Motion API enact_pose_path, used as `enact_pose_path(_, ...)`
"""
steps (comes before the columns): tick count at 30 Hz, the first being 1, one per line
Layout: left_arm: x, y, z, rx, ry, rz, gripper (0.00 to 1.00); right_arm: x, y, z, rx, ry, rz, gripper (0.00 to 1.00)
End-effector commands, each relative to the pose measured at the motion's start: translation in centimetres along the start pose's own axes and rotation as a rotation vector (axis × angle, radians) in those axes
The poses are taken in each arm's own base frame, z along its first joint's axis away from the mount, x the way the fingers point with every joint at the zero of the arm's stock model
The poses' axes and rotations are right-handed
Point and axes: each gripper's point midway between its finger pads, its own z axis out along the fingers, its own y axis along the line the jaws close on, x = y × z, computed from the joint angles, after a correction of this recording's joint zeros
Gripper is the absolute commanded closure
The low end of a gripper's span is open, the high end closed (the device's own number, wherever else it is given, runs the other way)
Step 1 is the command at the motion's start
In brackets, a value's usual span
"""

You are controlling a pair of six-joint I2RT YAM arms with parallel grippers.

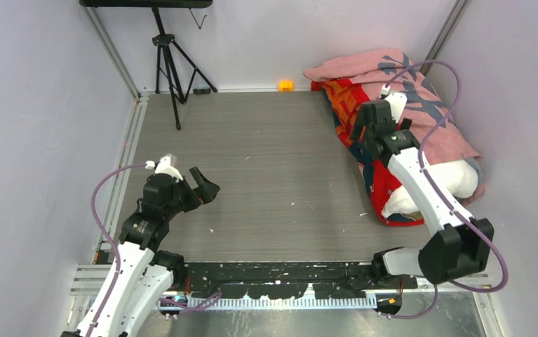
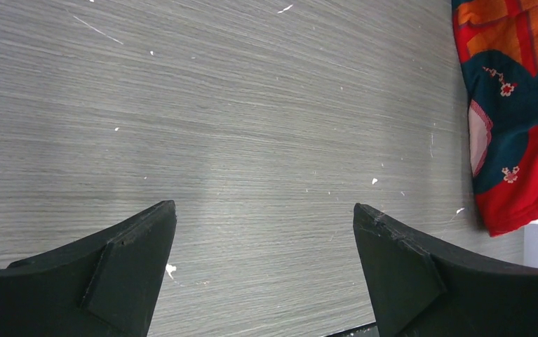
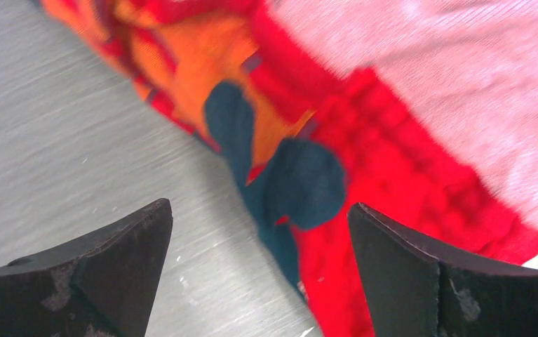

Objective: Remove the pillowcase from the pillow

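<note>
The pillowcase [image 1: 364, 105] lies bunched along the right wall, red with orange and navy print, its faded pink reverse [image 1: 427, 105] folded over the top. The white pillow [image 1: 459, 179] pokes out at the near end. My right gripper [image 1: 361, 133] hovers open over the pillowcase's left edge. In the right wrist view the red cloth [image 3: 399, 182] and bare table sit between the spread fingers, and the gripper [image 3: 259, 207] holds nothing. My left gripper [image 1: 206, 187] is open above bare table at the left. Its wrist view shows the gripper [image 2: 264, 210] empty, with the pillowcase [image 2: 511, 105] far right.
A black tripod [image 1: 171, 63] stands at the back left. A small orange object [image 1: 285, 86] sits at the back wall. Metal rails [image 1: 129, 154] run along the left side, and a black strip [image 1: 280, 272] lines the near edge. Walls close in on both sides.
</note>
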Motion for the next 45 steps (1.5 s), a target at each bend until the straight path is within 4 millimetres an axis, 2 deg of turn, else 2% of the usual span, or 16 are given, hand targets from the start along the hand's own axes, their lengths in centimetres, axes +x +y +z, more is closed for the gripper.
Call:
enact_pose_path(1,-1.0,-1.3,-0.1,0.06,-0.034,0.024,0.0,-5.3,-5.2,1.6,0.185,-0.087,0.05,0.0)
enact_pose_path(4,-0.9,-1.2,-0.1,0.058,-0.035,0.026,0.0,-6.5,-7.8,3.4,0.197,-0.062,0.129,0.0)
enact_pose_path(8,-1.2,-1.3,0.0,0.057,-0.035,0.032,0.0,-7.1,-8.6,4.9,0.241,-0.027,0.087,0.0)
enact_pose_path(11,-1.3,-1.5,0.4,0.066,-0.028,0.034,0.0,-6.7,-8.2,6.1,0.235,-0.001,0.058,0.0)
enact_pose_path(16,-0.9,-1.8,1.3,0.071,0.011,0.03,0.0,-6.1,-5.9,8.3,0.146,0.049,0.058,0.0)
enact_pose_path(21,-0.9,-2.1,1.6,0.082,0.019,0.028,0.0,-6.0,-5.9,9.3,0.171,0.052,0.069,0.03)
enact_pose_path(22,-1.0,-2.1,1.6,0.082,0.016,0.028,0.0,-5.7,-6.2,9.6,0.195,0.063,0.067,0.07)
enact_pose_path(24,-1.1,-2.1,1.5,0.084,0.01,0.028,0.0,-5.7,-7.1,9.4,0.248,0.062,0.067,0.46)
enact_pose_path(25,-1.1,-2.1,1.4,0.083,0.01,0.029,0.01,-5.9,-7.6,8.9,0.265,0.036,0.086,0.63)
enact_pose_path(26,-1.2,-2.1,1.3,0.081,0.006,0.03,0.01,-6.1,-7.6,8.5,0.252,0.003,0.101,0.71)
enact_pose_path(29,-1.3,-1.8,1.1,0.065,-0.004,0.032,0.01,-8.1,-7.1,5.5,0.151,-0.111,0.149,0.78)
enact_pose_path(32,-1.6,-1.5,0.8,0.051,-0.02,0.039,0.01,-11.0,-6.8,1.8,0.088,-0.165,0.175,0.96)
enact_pose_path(35,-2.1,-1.6,0.3,0.048,-0.049,0.048,0.01,-14.6,-5.5,-2.9,-0.052,-0.237,0.201,1.0)
enact_pose_path(38,-2.7,-1.9,-0.2,0.065,-0.088,0.053,0.02,-17.1,-3.6,-7.3,-0.218,-0.293,0.227,1.0)
enact_pose_path(41,-3.1,-2.1,-0.5,0.081,-0.113,0.054,0.02,-18.4,-1.4,-10.5,-0.378,-0.285,0.228,1.0)
enact_pose_path(45,-2.9,-2.2,-0.4,0.087,-0.104,0.053,0.02,-18.3,4.3,-13.4,-0.66,-0.213,0.195,1.0)
